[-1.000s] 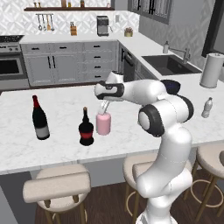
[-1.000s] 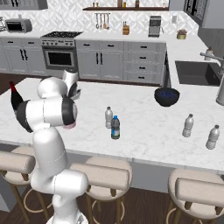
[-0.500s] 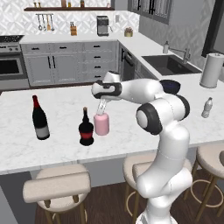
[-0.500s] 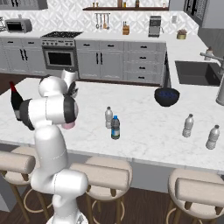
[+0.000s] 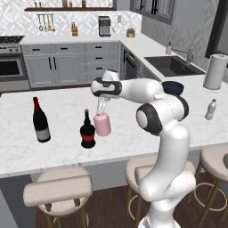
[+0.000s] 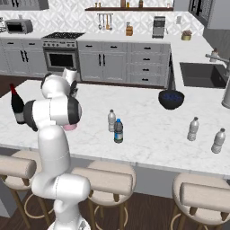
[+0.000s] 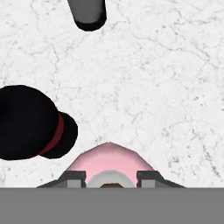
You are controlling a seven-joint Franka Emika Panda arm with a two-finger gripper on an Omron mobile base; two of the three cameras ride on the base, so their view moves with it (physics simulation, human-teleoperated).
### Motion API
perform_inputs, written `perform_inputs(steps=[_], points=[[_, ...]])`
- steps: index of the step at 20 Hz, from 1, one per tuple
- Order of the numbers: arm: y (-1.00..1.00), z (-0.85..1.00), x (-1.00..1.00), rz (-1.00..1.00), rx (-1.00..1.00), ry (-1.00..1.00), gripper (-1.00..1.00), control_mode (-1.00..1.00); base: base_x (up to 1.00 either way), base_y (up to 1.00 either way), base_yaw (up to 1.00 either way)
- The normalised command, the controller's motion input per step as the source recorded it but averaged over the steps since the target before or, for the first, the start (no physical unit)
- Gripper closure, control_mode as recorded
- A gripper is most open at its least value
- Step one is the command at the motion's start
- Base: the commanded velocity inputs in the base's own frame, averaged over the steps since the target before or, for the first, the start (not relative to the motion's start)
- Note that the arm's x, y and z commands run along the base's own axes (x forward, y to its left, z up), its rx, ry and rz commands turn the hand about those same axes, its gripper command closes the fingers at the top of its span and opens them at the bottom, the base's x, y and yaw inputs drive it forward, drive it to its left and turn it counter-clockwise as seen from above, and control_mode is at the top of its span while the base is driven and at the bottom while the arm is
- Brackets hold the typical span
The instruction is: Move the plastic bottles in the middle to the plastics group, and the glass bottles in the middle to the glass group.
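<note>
Over the island counter (image 5: 62,142), toward its left end: gripper (image 5: 101,103) clamped on the pale neck of the pink glass bottle (image 5: 102,124). Carried leftward since a second ago, now just beside the squat dark bottle (image 5: 87,132), wine bottle (image 5: 41,121) farther left. Nearly at the glass group; likely set down next. Two plastic bottles (image 6: 115,127) waiting mid-counter.

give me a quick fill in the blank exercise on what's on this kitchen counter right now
1. The gripper is shut on the neck of the ____ bottle.
2. That bottle is right beside the squat dark bottle with a ____ label.
3. The tall wine bottle stands ____ on the counter.
4. The dark bowl sits near the ____.

Missing words: pink; red; upright; sink
</note>
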Motion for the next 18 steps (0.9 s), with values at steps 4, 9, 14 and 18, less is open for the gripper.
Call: perform_inputs(steps=[4,9,14,18], points=[[0.08,0.00,-0.06,0.07,0.05,-0.09,1.00,-1.00,0.00,0.00,0.00],[0.02,0.00,-0.05,0.08,0.19,-0.12,1.00,-1.00,0.00,0.00,0.00],[0.00,-0.09,-0.04,0.06,0.14,0.00,1.00,-1.00,0.00,0.00,0.00],[0.00,-0.05,-0.03,0.01,-0.02,-0.01,1.00,-1.00,0.00,0.00,0.00]])
